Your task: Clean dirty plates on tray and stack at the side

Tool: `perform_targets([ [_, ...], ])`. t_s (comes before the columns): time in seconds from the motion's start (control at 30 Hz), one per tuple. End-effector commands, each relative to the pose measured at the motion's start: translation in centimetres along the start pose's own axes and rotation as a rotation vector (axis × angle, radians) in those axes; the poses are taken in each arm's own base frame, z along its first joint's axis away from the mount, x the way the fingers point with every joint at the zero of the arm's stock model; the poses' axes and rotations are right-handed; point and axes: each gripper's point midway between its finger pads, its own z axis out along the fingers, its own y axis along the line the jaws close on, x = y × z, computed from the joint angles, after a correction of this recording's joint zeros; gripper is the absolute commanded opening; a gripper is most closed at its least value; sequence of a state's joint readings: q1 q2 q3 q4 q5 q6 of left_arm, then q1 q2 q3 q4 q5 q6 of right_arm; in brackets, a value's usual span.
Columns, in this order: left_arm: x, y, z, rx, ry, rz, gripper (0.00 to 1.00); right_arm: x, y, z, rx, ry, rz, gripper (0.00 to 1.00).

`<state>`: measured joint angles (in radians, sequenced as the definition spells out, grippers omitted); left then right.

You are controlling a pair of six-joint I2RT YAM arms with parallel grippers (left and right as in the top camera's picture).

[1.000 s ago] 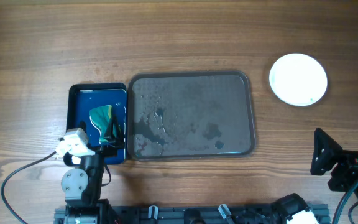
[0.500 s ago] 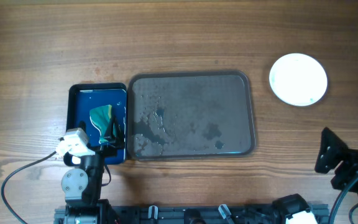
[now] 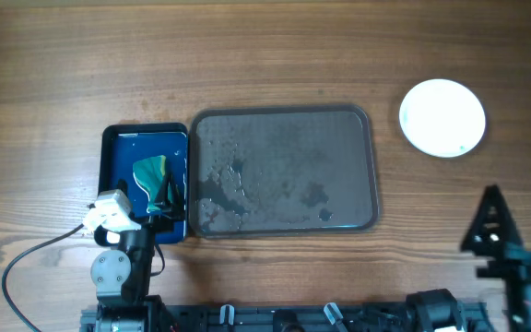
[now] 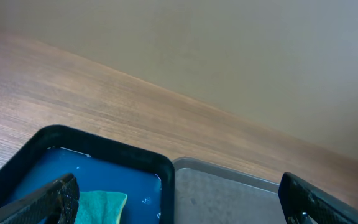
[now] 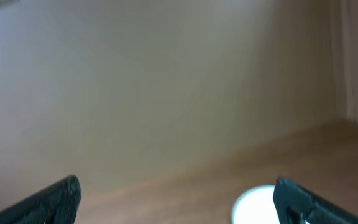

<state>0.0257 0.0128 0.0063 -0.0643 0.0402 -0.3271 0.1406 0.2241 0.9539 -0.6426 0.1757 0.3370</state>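
The dark grey tray [image 3: 284, 120] lies mid-table with wet smears and no plates on it; it also shows in the left wrist view [image 4: 229, 199]. Plain white plates [image 3: 442, 117] sit in one stack at the far right, also low in the right wrist view [image 5: 253, 208]. My left gripper [image 3: 159, 198] is open and empty over the blue tray's right side, its fingers showing in the left wrist view [image 4: 179, 205]. My right gripper [image 3: 519, 231] is open and empty at the front right, well short of the plates.
A small glossy blue tray [image 3: 123, 157] left of the grey tray holds a teal and yellow sponge [image 3: 150, 173], also in the left wrist view [image 4: 101, 208]. A cable [image 3: 26, 263] loops at the front left.
My right arm has turned at the front right, almost in place. The left arm has not moved.
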Motion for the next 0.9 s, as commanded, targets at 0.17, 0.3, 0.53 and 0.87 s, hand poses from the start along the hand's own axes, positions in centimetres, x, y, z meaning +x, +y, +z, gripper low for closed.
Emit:
perform_targets([
  [0.17, 0.2, -0.2, 0.0, 0.015, 0.009, -0.002, 1.00, 9.6, -0.4, 4.1, -0.170, -0.064, 0.103, 1.00],
  [0.3, 0.2, -0.2, 0.0, 0.015, 0.009, -0.002, 1.00, 12.5, -1.3, 5.6, -0.169, -0.053, 0.140, 1.00],
  [0.53, 0.2, -0.2, 0.0, 0.015, 0.010, -0.002, 1.00, 15.0, -1.9, 6.7, -0.198, -0.104, 0.132, 1.00],
  [0.87, 0.2, -0.2, 0.0, 0.015, 0.009, -0.002, 1.00, 16.7, -0.9, 6.7, -0.285, -0.136, -0.075, 1.00],
])
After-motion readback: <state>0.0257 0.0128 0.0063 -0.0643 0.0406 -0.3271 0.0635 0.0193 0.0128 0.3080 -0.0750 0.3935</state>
